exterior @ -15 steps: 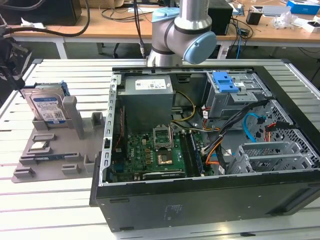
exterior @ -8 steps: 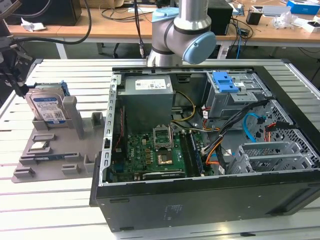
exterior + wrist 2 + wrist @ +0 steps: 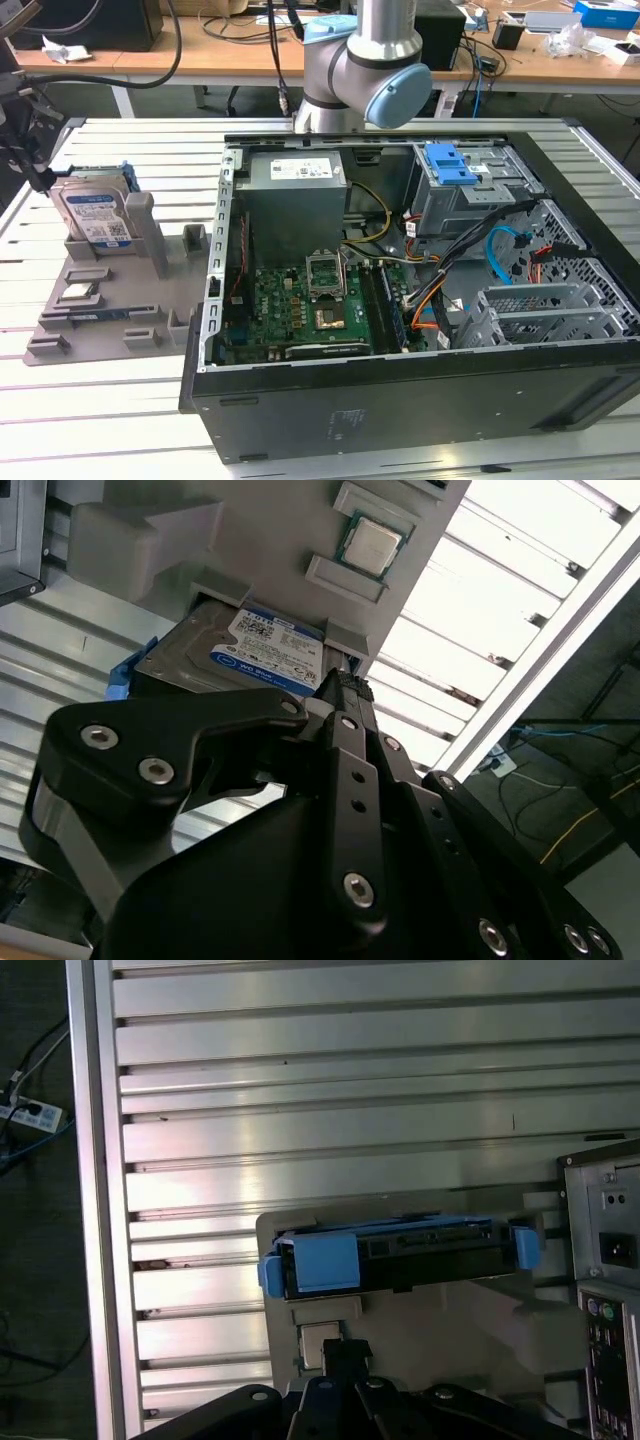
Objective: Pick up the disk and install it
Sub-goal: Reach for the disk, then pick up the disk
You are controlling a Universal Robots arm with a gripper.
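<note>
End effector (image 3: 343, 692) hovers near one disk (image 3: 250, 648) on grey fixture (image 3: 280, 535).

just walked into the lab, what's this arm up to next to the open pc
A robot arm is going for the disk. The disk stands on edge in a grey holder, to the exterior view's left of the open computer case. In the second wrist view the tool is close to the disk, which has not yet been lifted out.
</note>
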